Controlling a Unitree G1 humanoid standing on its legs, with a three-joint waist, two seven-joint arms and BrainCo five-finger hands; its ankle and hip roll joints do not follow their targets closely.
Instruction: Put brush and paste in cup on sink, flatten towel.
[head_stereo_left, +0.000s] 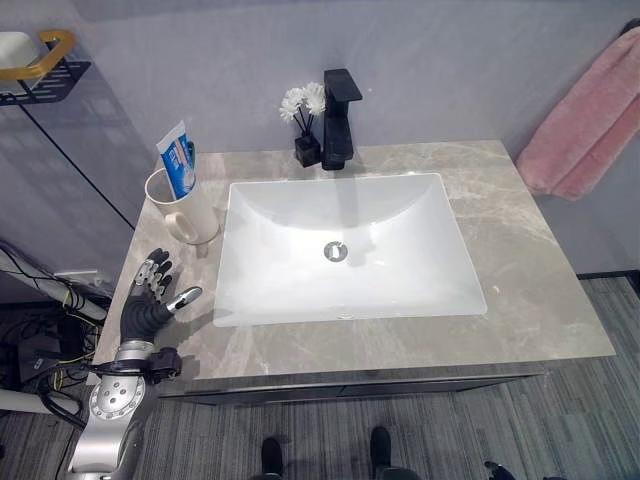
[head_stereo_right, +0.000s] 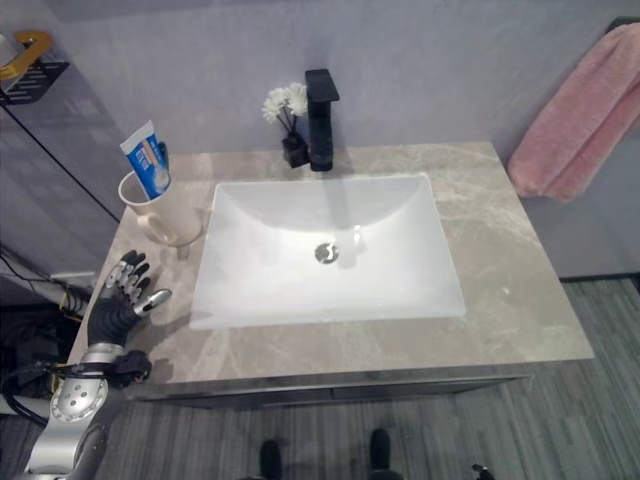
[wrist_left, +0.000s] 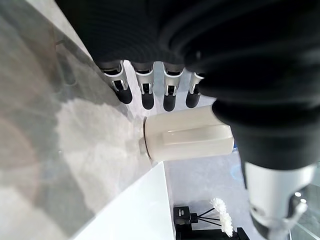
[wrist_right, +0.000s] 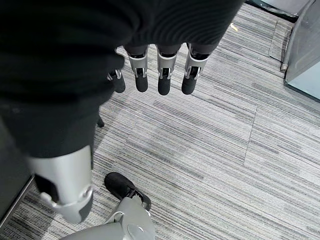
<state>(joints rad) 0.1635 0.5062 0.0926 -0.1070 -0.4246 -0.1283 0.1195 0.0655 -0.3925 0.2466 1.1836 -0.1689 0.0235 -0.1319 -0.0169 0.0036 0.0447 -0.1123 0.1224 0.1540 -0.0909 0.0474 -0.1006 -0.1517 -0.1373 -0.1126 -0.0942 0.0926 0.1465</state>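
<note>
Inside cream cup (head_stereo_left: 187, 208) — blue-white paste tube (head_stereo_left: 178, 160), upright; towel (head_stereo_left: 590, 118) pink.

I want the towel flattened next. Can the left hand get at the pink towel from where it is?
Probably not. The left hand hovers open over the counter's left edge by the cup, while the pink towel hangs on the wall past the counter's far right corner, with the whole sink between them.

A bathroom: a white sink (head_stereo_left: 345, 250) set in a marble-look desk (head_stereo_left: 520, 290), a black tap (head_stereo_left: 338, 118) at its back edge, a pink towel (head_stereo_left: 590, 115) hanging on the grey wall.
</note>
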